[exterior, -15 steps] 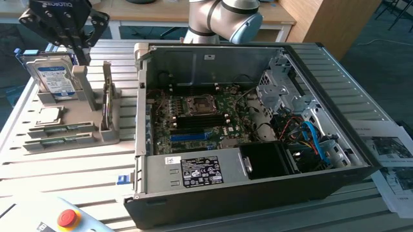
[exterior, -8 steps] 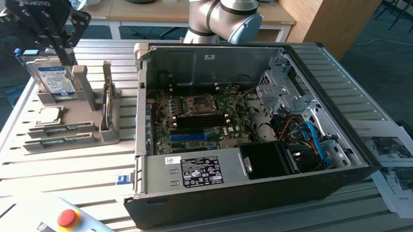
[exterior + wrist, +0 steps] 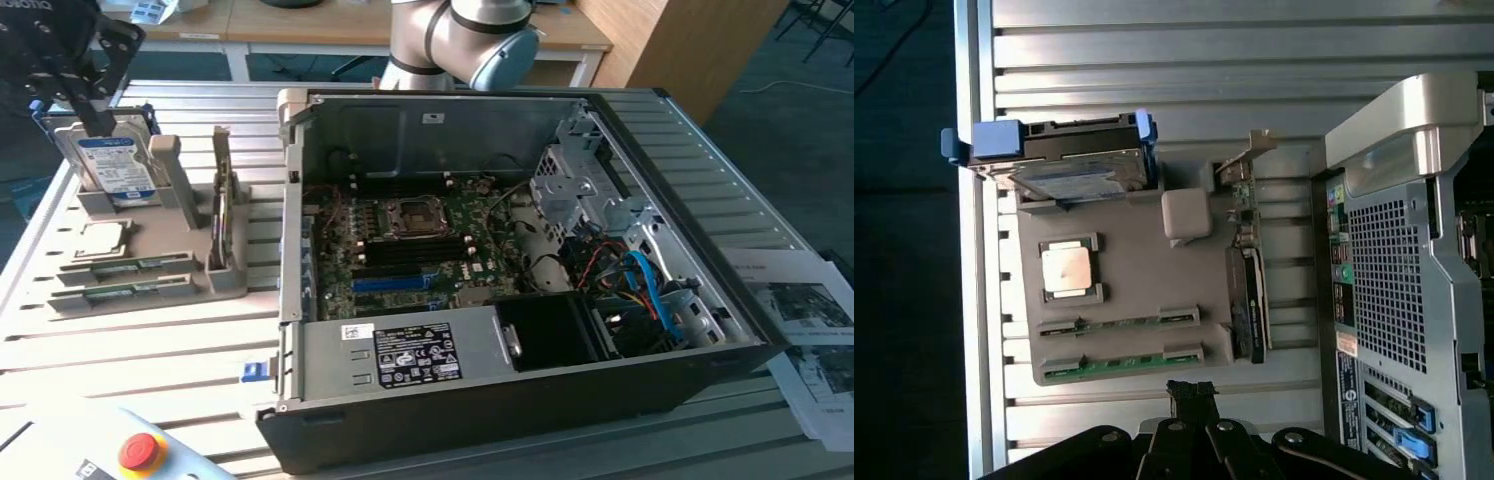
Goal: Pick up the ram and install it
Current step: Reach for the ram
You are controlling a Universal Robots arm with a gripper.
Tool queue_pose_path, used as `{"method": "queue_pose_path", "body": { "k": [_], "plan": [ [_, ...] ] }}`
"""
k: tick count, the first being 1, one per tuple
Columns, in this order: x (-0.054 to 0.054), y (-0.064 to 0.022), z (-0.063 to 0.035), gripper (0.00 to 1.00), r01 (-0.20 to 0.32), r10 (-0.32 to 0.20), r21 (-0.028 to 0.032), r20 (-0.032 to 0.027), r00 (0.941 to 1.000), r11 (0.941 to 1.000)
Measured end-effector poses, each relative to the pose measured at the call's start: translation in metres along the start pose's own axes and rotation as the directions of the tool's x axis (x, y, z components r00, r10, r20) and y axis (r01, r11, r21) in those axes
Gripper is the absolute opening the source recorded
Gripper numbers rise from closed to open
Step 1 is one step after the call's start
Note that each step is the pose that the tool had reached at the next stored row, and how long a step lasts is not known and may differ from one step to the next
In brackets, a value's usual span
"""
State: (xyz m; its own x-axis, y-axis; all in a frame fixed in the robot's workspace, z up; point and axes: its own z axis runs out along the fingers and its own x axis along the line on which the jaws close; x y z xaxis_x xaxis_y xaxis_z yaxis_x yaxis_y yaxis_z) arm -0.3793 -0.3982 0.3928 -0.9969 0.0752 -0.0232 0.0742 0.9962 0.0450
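Two ram sticks, thin green boards, lie side by side in the front slots of a grey holder (image 3: 147,280): one (image 3: 127,266) (image 3: 1119,323) behind the other (image 3: 120,293) (image 3: 1122,362). My gripper (image 3: 96,122) (image 3: 1192,392) hangs high over the holder's front end, nearer the ram than the hard drive. Its black fingers are shut together with nothing between them. The open computer case (image 3: 534,250) lies at the exterior view's right of the holder, its motherboard (image 3: 400,240) facing up.
The holder also carries a blue-labelled hard drive (image 3: 110,165) (image 3: 1079,170), a square silver processor chip (image 3: 103,238) (image 3: 1067,268) and an upright expansion card (image 3: 223,200) (image 3: 1246,290). A red stop button (image 3: 140,450) sits at the front; papers (image 3: 801,310) lie beyond the case.
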Motion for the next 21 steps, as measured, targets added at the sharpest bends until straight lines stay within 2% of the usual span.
{"method": "queue_pose_path", "body": {
  "k": [5,15,21],
  "plan": [
    [0.016,-0.0012,-0.0004,0.1,0.0,0.0,0.0,0.0001,1.0,1.0],
    [0.017,-0.0007,-0.0004,0.1,0.0,0.0,0.0,0.0,1.0,1.0],
    [0.018,0.0144,0.0004,0.1,0.0,0.0,0.0028,-0.0003,1.0,1.0]
  ]
}}
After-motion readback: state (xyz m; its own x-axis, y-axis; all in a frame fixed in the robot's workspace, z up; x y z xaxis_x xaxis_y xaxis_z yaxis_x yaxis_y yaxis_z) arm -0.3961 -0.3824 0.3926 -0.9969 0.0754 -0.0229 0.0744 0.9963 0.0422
